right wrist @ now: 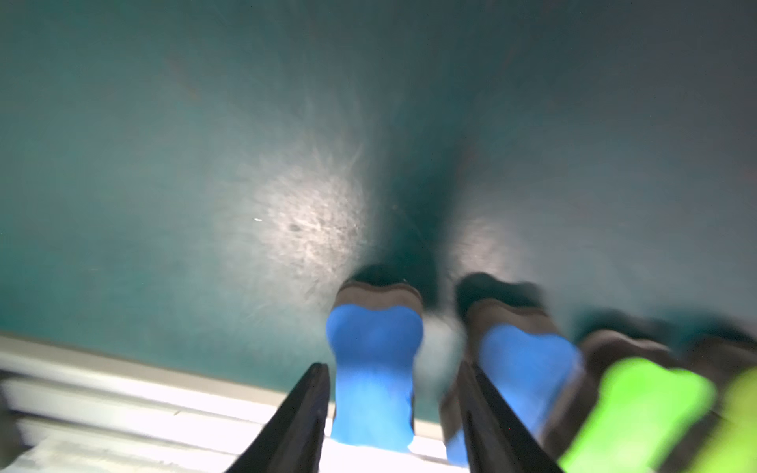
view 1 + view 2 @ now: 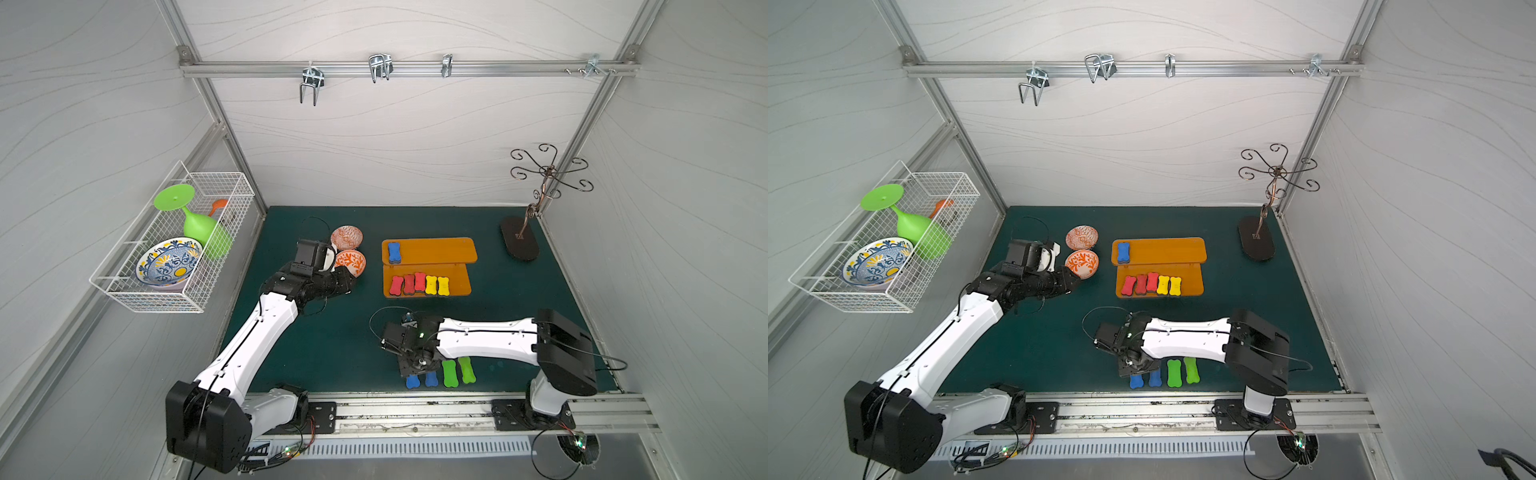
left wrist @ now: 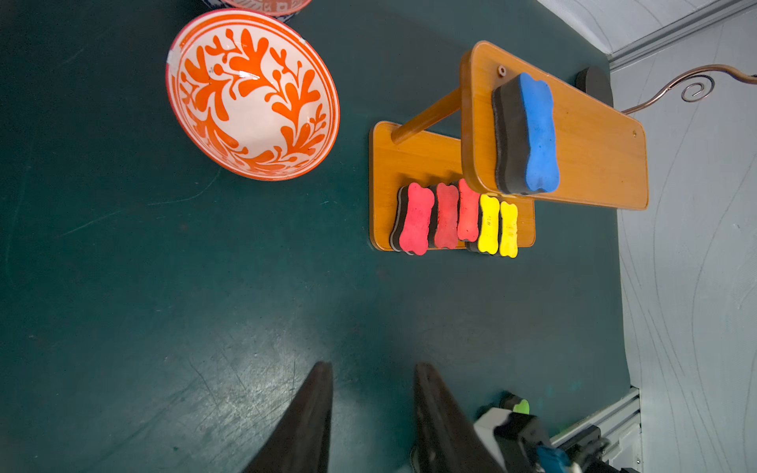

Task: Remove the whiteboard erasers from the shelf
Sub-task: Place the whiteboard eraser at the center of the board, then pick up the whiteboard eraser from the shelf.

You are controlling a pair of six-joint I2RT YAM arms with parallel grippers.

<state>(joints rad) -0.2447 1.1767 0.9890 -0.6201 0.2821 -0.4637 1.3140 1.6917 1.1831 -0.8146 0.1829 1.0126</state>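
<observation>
The orange shelf [image 2: 432,249] stands mid-table. One blue eraser [image 2: 393,253] lies on its upper board. On the lower board [image 2: 459,286] sit three red erasers [image 2: 409,284] and two yellow ones [image 2: 437,286]. Two blue erasers [image 2: 412,381] and two green erasers [image 2: 449,373] lie on the mat near the front edge. My right gripper [image 1: 393,366] points down over the leftmost blue eraser [image 1: 372,368], open, with its fingers standing off the eraser's sides. My left gripper [image 3: 373,365] hovers open and empty left of the shelf [image 3: 594,155].
Two orange-patterned bowls [image 2: 347,237] [image 2: 351,262] sit beside the left wrist. A white wire basket [image 2: 174,249] on the left wall holds a green glass and a blue bowl. A scrolled metal stand [image 2: 519,243] is at the back right. The front rail [image 2: 415,411] runs just in front of the placed erasers.
</observation>
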